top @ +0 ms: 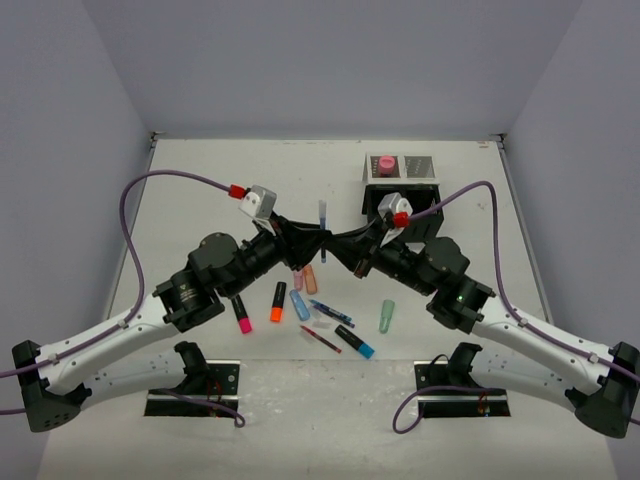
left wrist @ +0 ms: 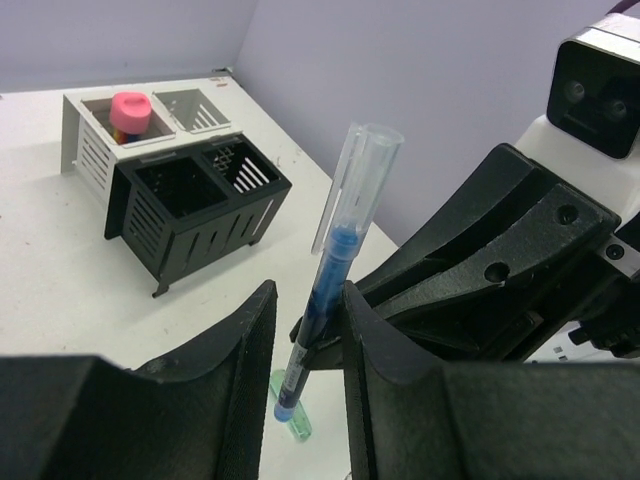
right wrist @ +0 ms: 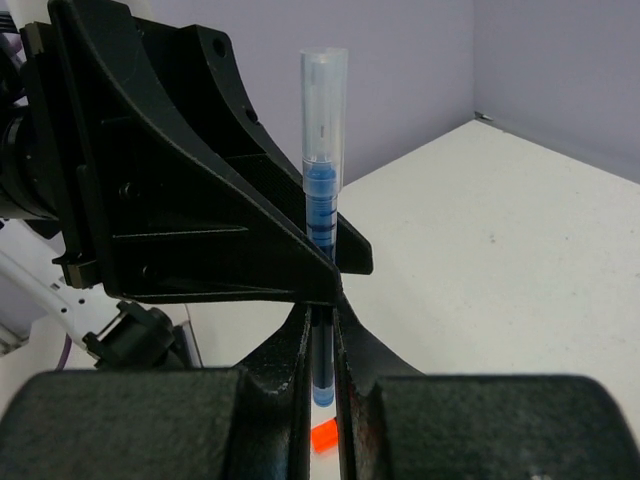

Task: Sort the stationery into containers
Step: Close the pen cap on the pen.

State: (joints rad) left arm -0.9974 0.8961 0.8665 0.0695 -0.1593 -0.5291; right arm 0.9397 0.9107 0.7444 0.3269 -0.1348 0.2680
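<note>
The right gripper (right wrist: 322, 320) is clamping the upright pen (right wrist: 321, 190) low down in mid-air, and the left gripper (left wrist: 308, 300) is closing around it, so a careless pull toward the organizer (left wrist: 190, 235) at 2 o'clock is risking snagging and tilting it.

pen (right wrist: 322, 200) gripped part hidden btwn R fingers (right wrist: 288, 385), organizer (top: 425, 168) front part hidden behind R arm (top: 425, 265)
</note>
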